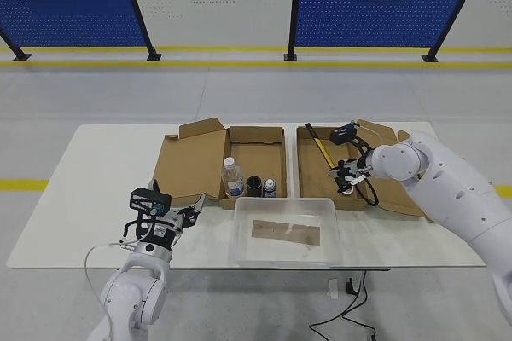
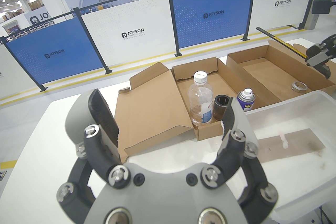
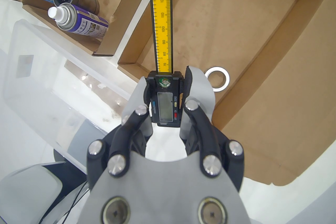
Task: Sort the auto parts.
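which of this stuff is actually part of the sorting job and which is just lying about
Job: caliper held by the right gripper, metal ring, black cylinder, spray can, clear bottle, cardboard boxes, plastic bin.

Lying about: black cable below the table, blue fence panels behind.

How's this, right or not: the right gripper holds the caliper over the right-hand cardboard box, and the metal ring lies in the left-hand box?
Not quite. The metal ring lies in the right-hand cardboard box, not the left-hand one, as the right wrist view shows. The right gripper does hold the caliper over that box.
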